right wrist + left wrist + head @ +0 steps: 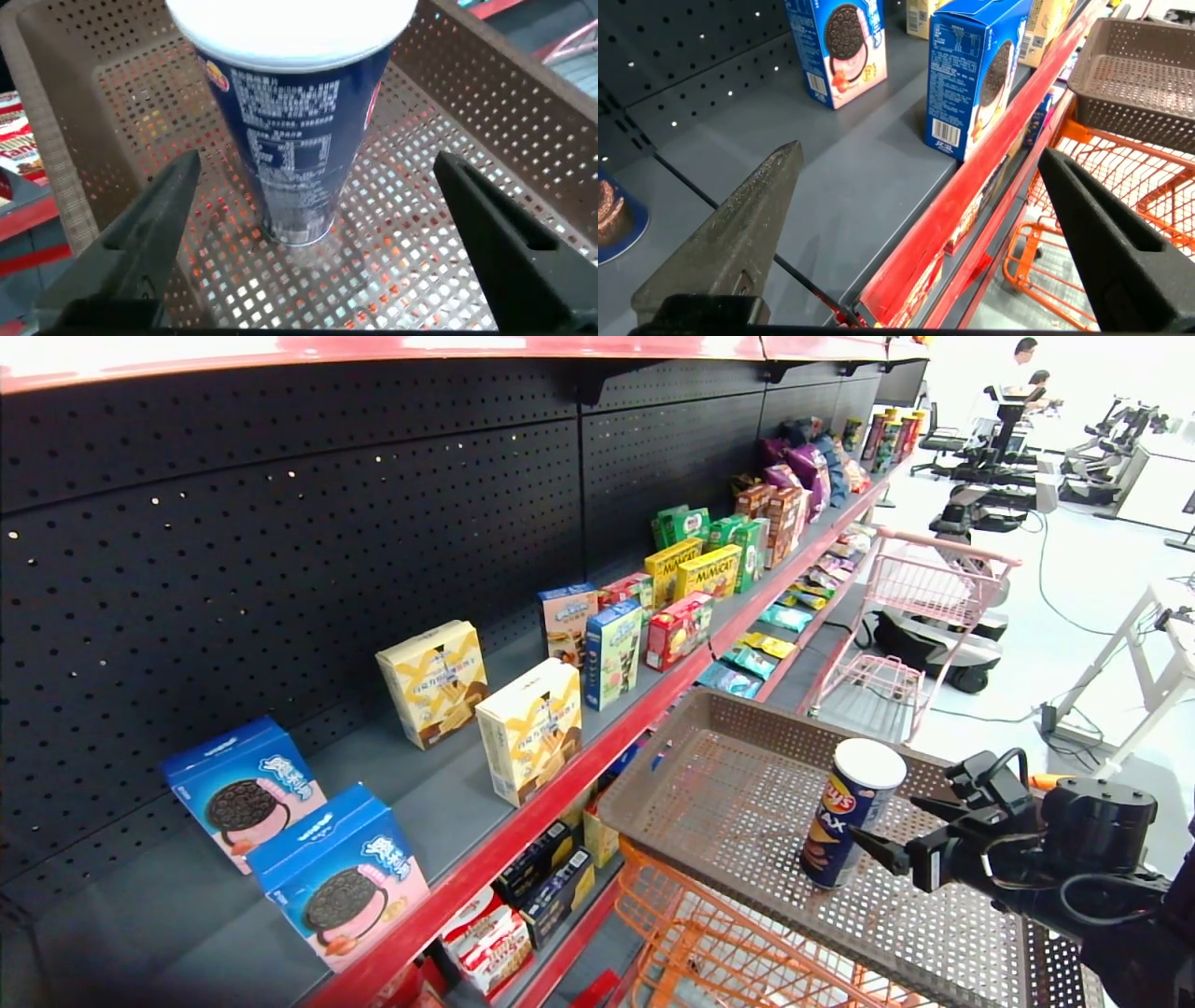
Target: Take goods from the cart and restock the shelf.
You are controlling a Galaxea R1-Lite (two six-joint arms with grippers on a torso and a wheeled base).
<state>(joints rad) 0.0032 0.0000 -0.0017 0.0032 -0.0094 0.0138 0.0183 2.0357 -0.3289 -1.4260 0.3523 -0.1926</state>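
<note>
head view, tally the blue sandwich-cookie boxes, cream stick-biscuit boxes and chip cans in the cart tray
blue sandwich-cookie boxes: 2
cream stick-biscuit boxes: 2
chip can: 1
total: 5

right hand (883,817): black, two pointed wedge fingers (878,850)
right wrist (1097,821): black round housing, looped black cables (1006,756), orange spot behind
left hand (917,154): dark tapered fingers (738,243), matte

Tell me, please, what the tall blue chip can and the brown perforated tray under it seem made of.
Tall blue chip can: probably cardboard with glossy printed wrap, going by its sheen; its white lid looks plastic. Brown perforated tray: plastic or painted metal; the even holes and dull surface leave it open.
</note>
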